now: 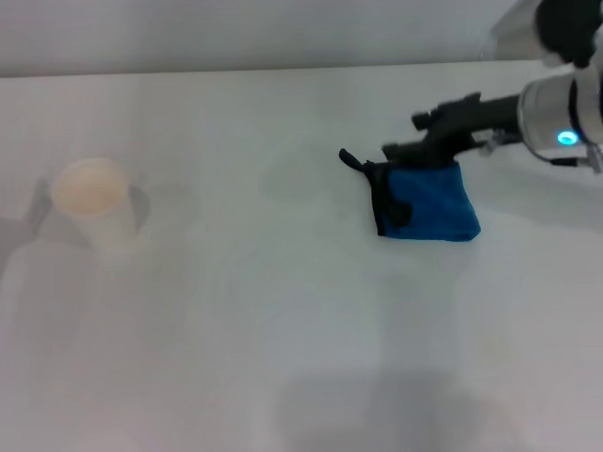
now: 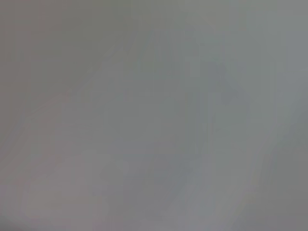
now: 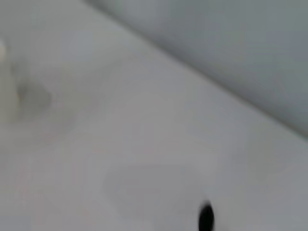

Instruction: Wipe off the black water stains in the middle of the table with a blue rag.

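Far left, pale empty cup (image 1: 91, 191) stands.

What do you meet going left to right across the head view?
White cup → blue rag, lying under the right gripper → right arm's silver wrist. All over the white table.

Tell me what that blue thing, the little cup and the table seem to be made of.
The rag looks like soft woven cloth, matte blue with black edging: it lies limp and folded under the right claw. The cup seems paper or thin plastic, pale cream and dull, though that is hard to tell. The table looks like a smooth white matte board, possibly laminate.
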You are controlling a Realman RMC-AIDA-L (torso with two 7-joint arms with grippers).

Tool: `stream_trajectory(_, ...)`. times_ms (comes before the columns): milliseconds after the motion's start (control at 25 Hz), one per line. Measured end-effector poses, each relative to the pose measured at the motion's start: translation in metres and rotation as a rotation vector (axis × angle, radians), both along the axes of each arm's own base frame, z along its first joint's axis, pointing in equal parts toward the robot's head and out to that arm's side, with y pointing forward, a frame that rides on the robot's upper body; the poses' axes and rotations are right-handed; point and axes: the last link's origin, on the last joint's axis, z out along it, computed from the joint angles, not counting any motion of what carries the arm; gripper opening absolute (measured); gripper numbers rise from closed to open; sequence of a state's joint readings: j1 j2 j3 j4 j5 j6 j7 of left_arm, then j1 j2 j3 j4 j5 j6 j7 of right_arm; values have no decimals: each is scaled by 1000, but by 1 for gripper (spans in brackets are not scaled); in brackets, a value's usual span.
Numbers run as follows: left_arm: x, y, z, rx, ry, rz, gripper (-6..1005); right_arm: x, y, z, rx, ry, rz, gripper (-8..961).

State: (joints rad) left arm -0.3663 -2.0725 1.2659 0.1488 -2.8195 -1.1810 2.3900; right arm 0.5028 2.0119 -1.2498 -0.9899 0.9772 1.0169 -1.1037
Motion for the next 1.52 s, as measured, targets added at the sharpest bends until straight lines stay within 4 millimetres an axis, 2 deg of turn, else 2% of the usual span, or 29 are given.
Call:
stream_trajectory(160, 0, 0, 0, 0, 0, -1, 890, -2, 0, 20, 109, 260, -3, 592)
stream_trajectory(280, 0, 1, 1, 3, -1, 0, 891, 5, -2, 38, 209, 486, -9, 738)
stream_trajectory(360, 0, 1, 1, 3, -1, -1, 891, 22, -6, 54, 325, 681, -58, 769)
stream_trajectory(400, 1, 1, 1, 3, -1, -2, 891, 42, -12, 64, 435, 802, -112, 784)
stream_trajectory(440, 1, 1, 1, 3, -1, -2, 891, 42, -12, 64, 435, 802, -112, 784)
stream_trajectory(560, 1, 1, 0, 3, -2, -1, 890, 83, -31, 78, 664, 922, -197, 783)
stream_trajectory(720, 0, 0, 1, 4, -2, 2, 890, 127, -56, 79, 914, 788, -225, 782)
stream_trajectory(920, 0, 1, 1, 12, -12, 5, 891, 160, -73, 68, 1082, 520, -274, 781)
stream_trajectory(1200, 1, 1, 0, 12, -19, 6, 891, 180, -72, 50, 1045, 235, -349, 779)
stream_trajectory(1520, 1, -1, 1, 16, -23, 2, 891, 182, -72, 60, 1127, 280, -383, 776)
